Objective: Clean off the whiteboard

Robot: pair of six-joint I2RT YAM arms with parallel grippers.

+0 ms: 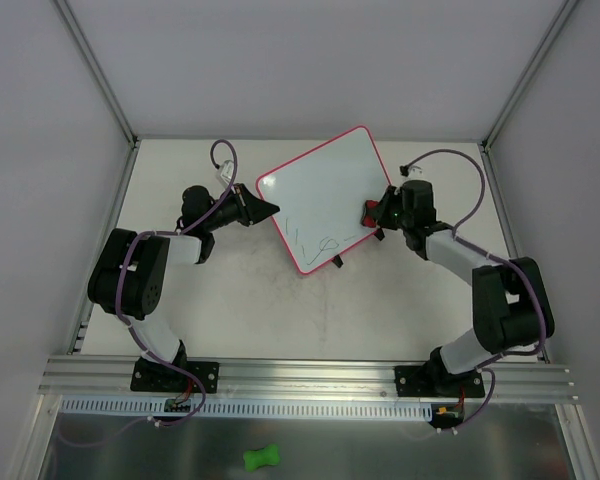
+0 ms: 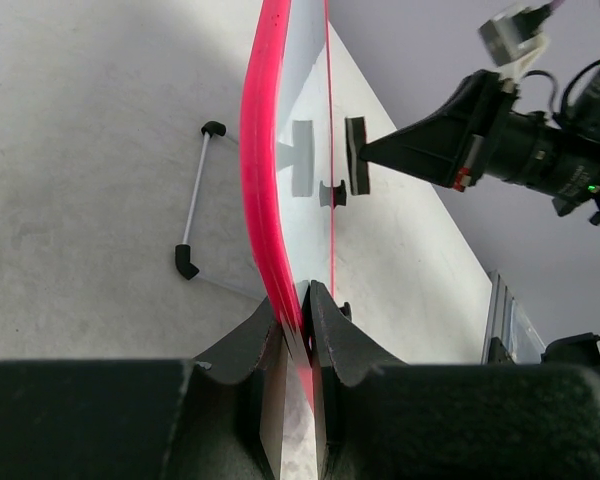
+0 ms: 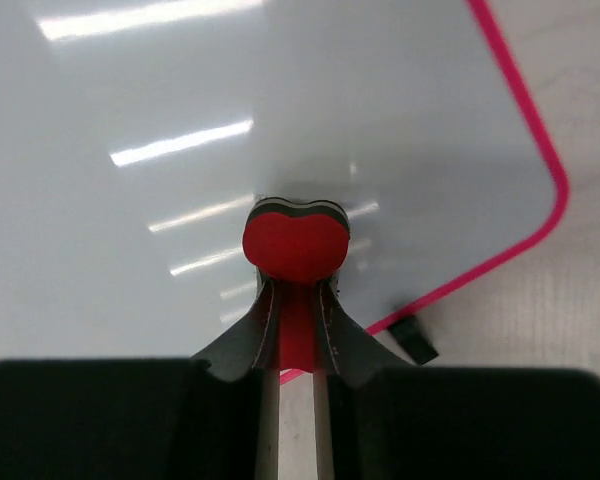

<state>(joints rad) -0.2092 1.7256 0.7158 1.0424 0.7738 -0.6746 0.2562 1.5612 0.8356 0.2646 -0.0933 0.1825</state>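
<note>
Left gripper (image 2: 302,312): fingers pressed together on the pink frame of the whiteboard (image 1: 320,185), pinching the board's left edge. From this wrist the board runs edge-on straight ahead of the fingers. A wire stand leg (image 2: 194,198) with black tips lies on the table (image 1: 230,310) to the left of them.

Right gripper (image 3: 297,292): clamped on a red eraser (image 3: 295,243), which sticks out past the fingertips. Its far end is touching the white surface near the board's right edge. A small black clip (image 3: 416,340) sits on the frame just right of the fingers.

The board lies slanted between the two grippers, at mid-table. Dark scribbles (image 1: 315,240) are on its near corner, inboard of the right gripper and apart from the eraser.
</note>
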